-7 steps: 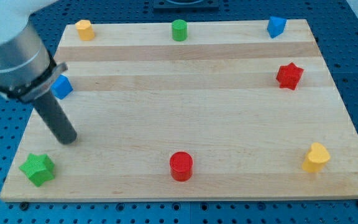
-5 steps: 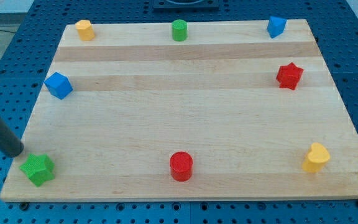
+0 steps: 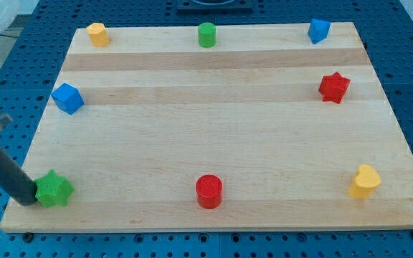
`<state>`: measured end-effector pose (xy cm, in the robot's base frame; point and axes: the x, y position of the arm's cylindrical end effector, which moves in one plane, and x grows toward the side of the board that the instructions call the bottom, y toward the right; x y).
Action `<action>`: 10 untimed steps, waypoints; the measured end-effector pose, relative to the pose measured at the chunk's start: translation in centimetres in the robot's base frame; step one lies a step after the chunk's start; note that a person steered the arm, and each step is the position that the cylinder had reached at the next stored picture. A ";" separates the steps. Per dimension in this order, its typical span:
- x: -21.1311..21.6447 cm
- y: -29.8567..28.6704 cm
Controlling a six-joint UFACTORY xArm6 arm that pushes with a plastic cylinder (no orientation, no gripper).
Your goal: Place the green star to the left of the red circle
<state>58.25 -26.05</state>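
The green star (image 3: pixel 54 189) lies near the board's bottom-left corner. The red circle (image 3: pixel 209 191) stands at the bottom middle, well to the star's right. My tip (image 3: pixel 27 198) rests at the board's left edge, touching the star's left side. The dark rod slants up and left out of the view.
On the wooden board (image 3: pixel 214 136) stand a blue cube (image 3: pixel 67 98) at the left, a yellow block (image 3: pixel 97 34) top left, a green cylinder (image 3: pixel 206 34) top middle, a blue block (image 3: pixel 319 30) top right, a red star (image 3: pixel 333 87) at the right and a yellow heart (image 3: pixel 364 181) bottom right.
My tip moved from the board's left part out past the left edge, then down and right onto the green star's left side. The star has shifted slightly right.
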 end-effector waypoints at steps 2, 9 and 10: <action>-2.6 2.0; -1.2 10.0; -1.0 13.2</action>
<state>57.25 -12.86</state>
